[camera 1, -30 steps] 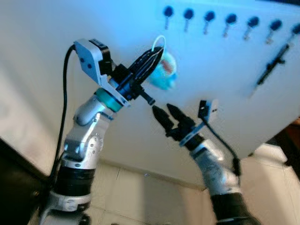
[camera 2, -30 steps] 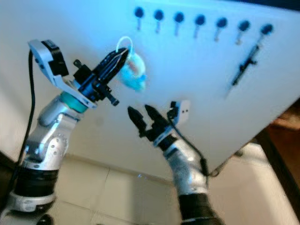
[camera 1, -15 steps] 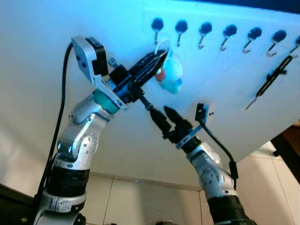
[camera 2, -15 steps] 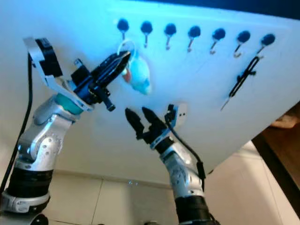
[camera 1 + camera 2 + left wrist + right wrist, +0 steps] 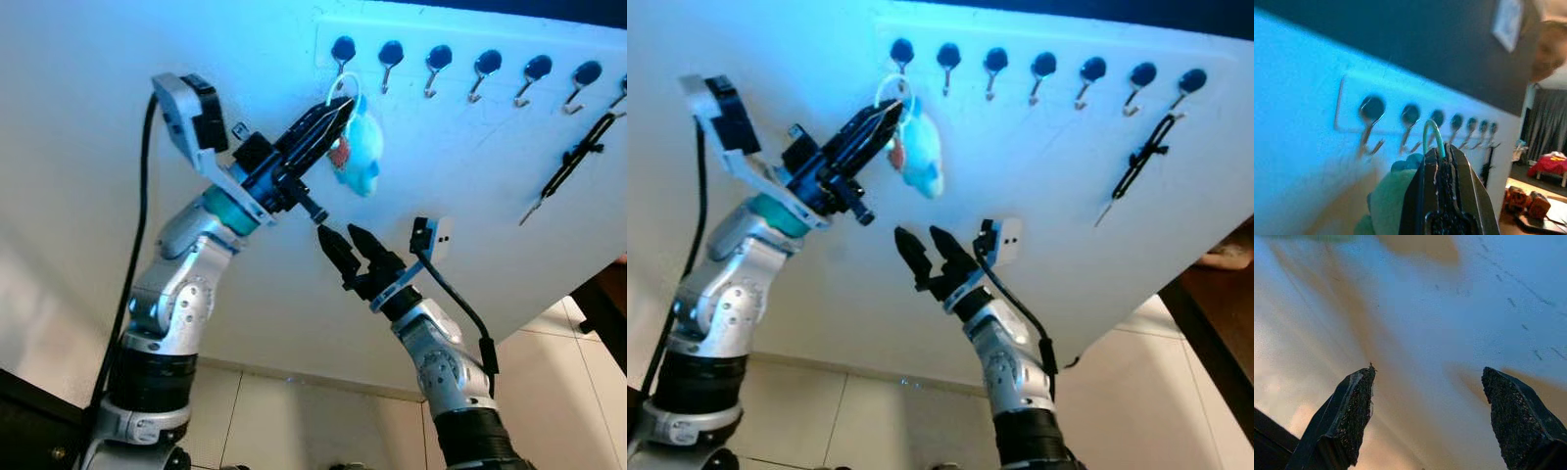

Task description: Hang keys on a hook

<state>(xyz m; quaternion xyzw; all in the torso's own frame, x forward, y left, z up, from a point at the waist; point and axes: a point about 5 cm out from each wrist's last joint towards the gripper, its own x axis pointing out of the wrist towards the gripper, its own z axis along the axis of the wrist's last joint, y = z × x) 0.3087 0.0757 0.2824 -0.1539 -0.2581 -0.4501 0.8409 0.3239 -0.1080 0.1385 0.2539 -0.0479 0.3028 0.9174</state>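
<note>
**Keys being brought up to the first hook**

Keys (image 5: 355,149), with a pale cord loop and a soft turquoise charm, are being gripped by the left gripper (image 5: 338,110), whose fingers are clenched on the loop so that the charm is hanging free just below the tips. The bundle is being presented against the white wall (image 5: 88,176) at about 11 o'clock in the head views, directly under the leftmost hook (image 5: 343,54) of the hook rail (image 5: 1038,67). In the left wrist view the loop (image 5: 1433,137) is being held upright above the closed fingers, apparently so that its open arch can be slipped over a hook tip; the first hook (image 5: 1371,127) is being seen at about 10 o'clock from it, near but not yet threaded.

The right gripper (image 5: 929,245) is being kept near the middle of the head views, below the charm at roughly 6 o'clock from it, with its fingers (image 5: 1354,411) spread wide and grasping nothing. It seems to be stationed there as a stand-by under the load, though that is a judgement only.

A dark slender tool (image 5: 573,162) is being carried by a hook at the 2 o'clock end of the rail, well apart from the work. The hanging step is judged not yet done.
</note>
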